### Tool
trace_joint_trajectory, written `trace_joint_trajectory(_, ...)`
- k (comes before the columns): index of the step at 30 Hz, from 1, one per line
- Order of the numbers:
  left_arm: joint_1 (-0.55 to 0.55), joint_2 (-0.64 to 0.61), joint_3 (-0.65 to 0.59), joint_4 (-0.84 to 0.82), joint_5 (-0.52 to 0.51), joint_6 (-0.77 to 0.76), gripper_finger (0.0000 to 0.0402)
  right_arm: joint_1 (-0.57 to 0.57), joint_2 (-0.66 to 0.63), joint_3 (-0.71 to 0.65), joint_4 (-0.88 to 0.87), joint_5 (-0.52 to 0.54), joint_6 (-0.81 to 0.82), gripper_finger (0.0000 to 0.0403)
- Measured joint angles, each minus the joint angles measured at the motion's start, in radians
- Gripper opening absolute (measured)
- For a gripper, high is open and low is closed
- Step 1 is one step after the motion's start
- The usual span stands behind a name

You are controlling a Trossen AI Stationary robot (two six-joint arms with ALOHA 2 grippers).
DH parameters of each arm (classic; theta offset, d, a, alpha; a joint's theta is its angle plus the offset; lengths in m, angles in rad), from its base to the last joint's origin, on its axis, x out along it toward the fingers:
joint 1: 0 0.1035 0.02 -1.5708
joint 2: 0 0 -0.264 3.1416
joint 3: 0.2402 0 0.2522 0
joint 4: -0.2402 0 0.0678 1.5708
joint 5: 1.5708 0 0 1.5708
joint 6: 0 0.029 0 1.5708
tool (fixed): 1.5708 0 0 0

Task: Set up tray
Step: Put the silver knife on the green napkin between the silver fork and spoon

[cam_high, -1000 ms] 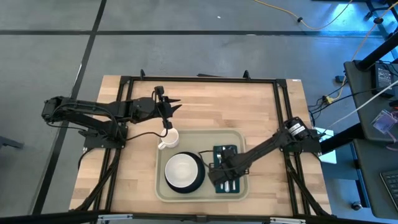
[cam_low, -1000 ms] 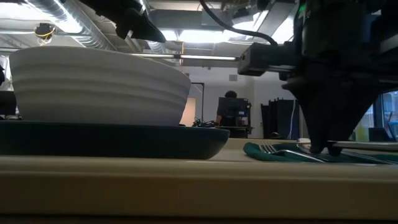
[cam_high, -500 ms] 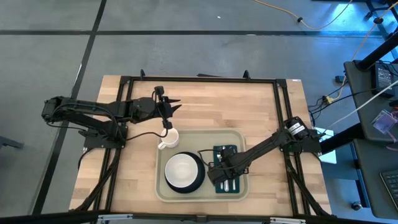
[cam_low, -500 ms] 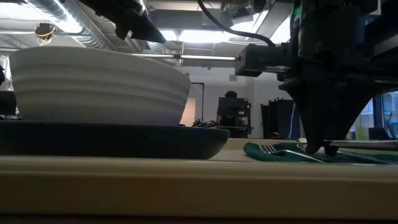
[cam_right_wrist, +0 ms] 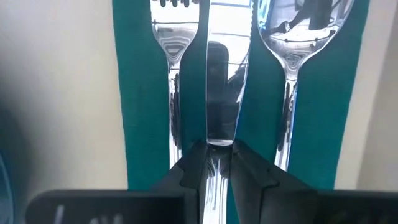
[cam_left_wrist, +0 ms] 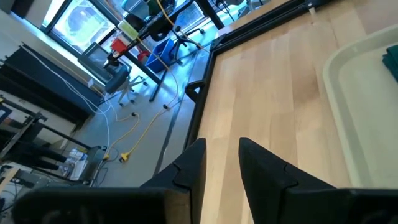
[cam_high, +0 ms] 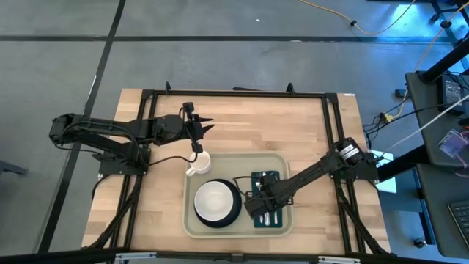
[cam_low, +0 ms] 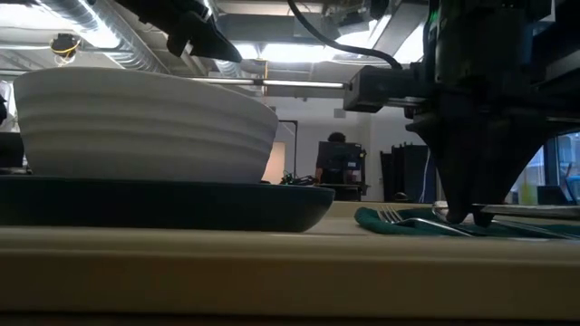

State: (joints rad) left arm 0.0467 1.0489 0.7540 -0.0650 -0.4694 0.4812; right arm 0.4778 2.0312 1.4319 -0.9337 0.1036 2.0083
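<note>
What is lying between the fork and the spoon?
A knife lies between the fork and spoon on the green napkin, shown in the right wrist view.

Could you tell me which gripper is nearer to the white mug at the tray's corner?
Left. The left gripper hovers just beyond the mug, off the tray; the right gripper is across the tray, down at the cutlery on the napkin.

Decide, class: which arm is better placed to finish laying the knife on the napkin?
Right. The right gripper already straddles the knife on the napkin; the left gripper hovers off the tray.
</note>
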Motion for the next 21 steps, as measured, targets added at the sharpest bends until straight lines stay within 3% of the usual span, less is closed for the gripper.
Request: trace_joint_trajectory(21, 0.0, 0.0, 0.0, -0.014, 0.0, 0.001, 0.0089, 0.0, 0.011, 0.0, 0.006, -0.001, 0.0, 0.0058)
